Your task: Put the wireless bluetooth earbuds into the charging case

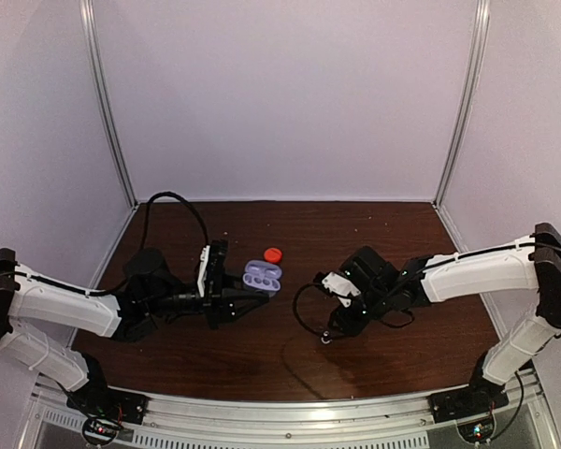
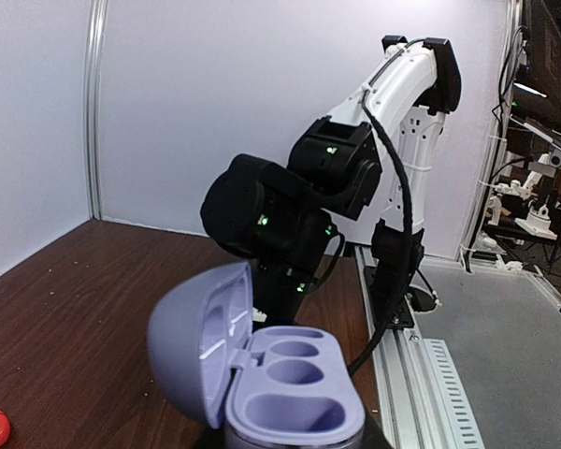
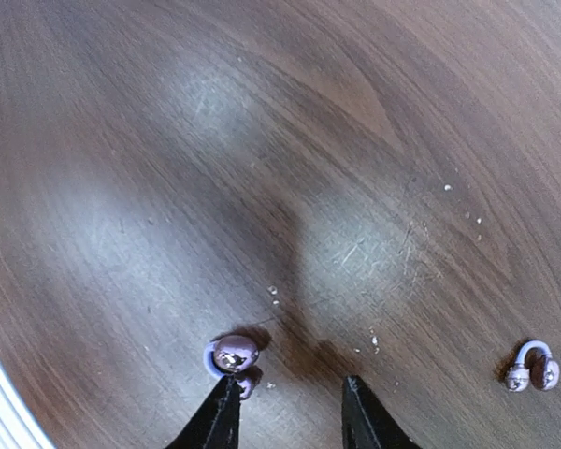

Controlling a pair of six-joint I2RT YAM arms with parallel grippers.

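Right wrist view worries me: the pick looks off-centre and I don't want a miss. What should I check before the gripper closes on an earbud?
1. right gripper open, nothing between its jaws: ok.
2. nearest earbud centred in the gap: not ok; it sits at one fingertip, not between the two.
3. other earbud clear of the fingers: ok, it lies well off to the side.
4. charging case lid open, cavities empty: ok.
5. left gripper shut on the case: ok.
6. Fingertip height above the table: cannot tell.
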